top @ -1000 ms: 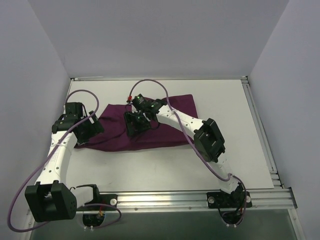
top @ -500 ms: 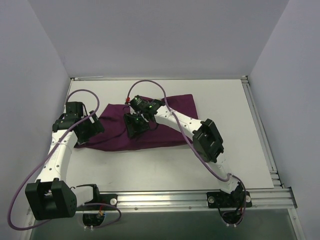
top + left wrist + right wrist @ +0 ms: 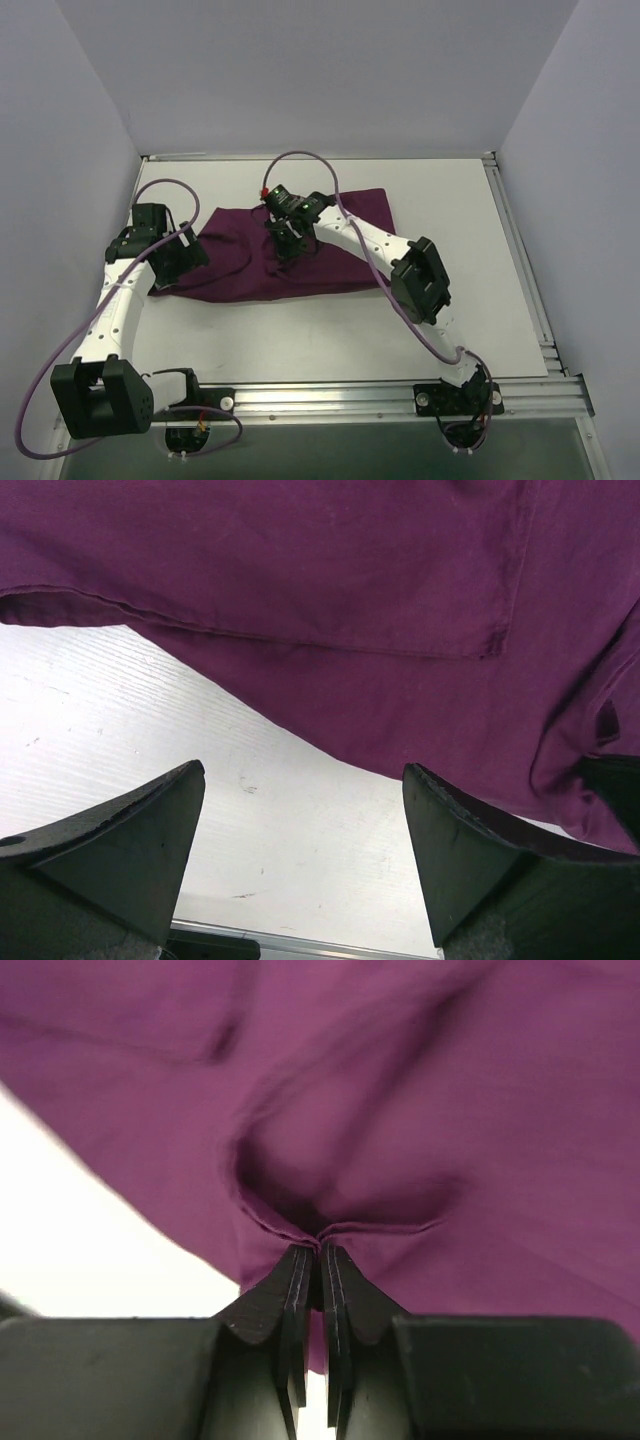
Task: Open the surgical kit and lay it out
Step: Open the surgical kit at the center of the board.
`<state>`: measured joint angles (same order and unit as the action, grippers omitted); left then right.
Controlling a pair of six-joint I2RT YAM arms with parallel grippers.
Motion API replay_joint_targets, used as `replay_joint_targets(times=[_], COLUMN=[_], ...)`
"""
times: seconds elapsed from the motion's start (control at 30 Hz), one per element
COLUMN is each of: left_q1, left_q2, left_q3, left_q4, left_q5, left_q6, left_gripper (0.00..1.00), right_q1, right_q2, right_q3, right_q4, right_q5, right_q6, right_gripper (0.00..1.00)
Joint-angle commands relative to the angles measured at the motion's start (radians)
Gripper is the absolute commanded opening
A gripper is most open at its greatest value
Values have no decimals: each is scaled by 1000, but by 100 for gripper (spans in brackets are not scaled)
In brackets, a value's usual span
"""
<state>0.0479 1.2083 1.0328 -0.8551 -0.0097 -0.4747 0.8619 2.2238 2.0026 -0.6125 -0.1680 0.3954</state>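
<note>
We have the right claw clamped together on a small ridge of the dark purple cloth wrap. In the right wrist view the fingertips meet with a puckered fold caught between them. The cloth wrap lies folded on the white desk, toward its back and left of centre. We cannot see a tray or any instruments; if they are here, the cloth hides them. We judge the step in hand to be peeling the top flap open. To do it well we should lift only enough to free the layer, check that the pinch holds one ply and not the whole stack, then draw the flap outward in a low arc so that whatever is wrapped inside is not dragged along. The left claw hangs with its jaws wide apart over the near left edge of the cloth, bare desk showing between its fingers; it is well placed to pin that edge down. In the way are the right arm's own forearm, which lies across the cloth, and its purple cable looping above the back edge.
</note>
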Motion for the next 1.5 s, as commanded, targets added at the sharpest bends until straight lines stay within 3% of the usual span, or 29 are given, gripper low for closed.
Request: replay_joint_targets(times=[0.0, 0.13, 0.27, 0.3, 0.4, 0.47, 0.6, 0.7, 0.73, 0.77, 0.83, 1.0, 1.03, 1.17, 1.27, 1.47], left_q1=[0, 0, 0, 1, 0, 3, -13, -19, -25, -23, -31, -88, -97, -169, -206, -233], left_q2=[5, 22, 54, 62, 85, 100, 122, 140, 143, 145, 146, 194, 217, 287, 345, 438], left_q3=[36, 42, 46, 50, 58, 56, 38, 47, 53, 62, 76, 131, 138, 164, 191, 225], left_q4=[44, 54, 64, 62, 62, 79, 116, 130, 125, 126, 126, 133, 139, 166, 172, 168], left_q5=[10, 10, 31, 28, 19, 19, 54, 88, 94, 115, 140, 203, 206, 212, 174, 125], left_q6=[15, 19, 24, 22, 15, 1, -2, 19, 28, 33, 51, 90, 96, 149, 199, 186], left_gripper=[89, 89, 89, 89, 89, 89, 89, 89, 89, 89, 86, 80, 80, 79, 73, 64], right_q1=[-79, -260, -564, -692, -925, -977, -1009, -1041, -1043, -1054, -1067, -1058, -1049, -944, -827, -802], right_q2=[-201, -395, -591, -652, -703, -678, -607, -558, -550, -543, -532, -590, -596, -647, -691, -748], right_q3=[-34, -201, -413, -450, -586, -617, -675, -706, -712, -720, -705, -642, -633, -616, -608, -616], right_q4=[-105, -121, -46, -32, 87, 121, 227, 238, 235, 235, 221, 172, 165, 143, 129, 94], right_q5=[259, 376, 429, 453, 507, 547, 604, 526, 528, 529, 513, 372, 325, 179, 133, 81], right_q6=[-32, -44, -84, -95, -161, -176, -199, -185, -182, -182, -182, -130, -107, -35, -9, -13], right_gripper=[0, 0, 0, 0, 0, 0, 6, 37, 55, 63, 75, 86, 99, 100, 100, 100])
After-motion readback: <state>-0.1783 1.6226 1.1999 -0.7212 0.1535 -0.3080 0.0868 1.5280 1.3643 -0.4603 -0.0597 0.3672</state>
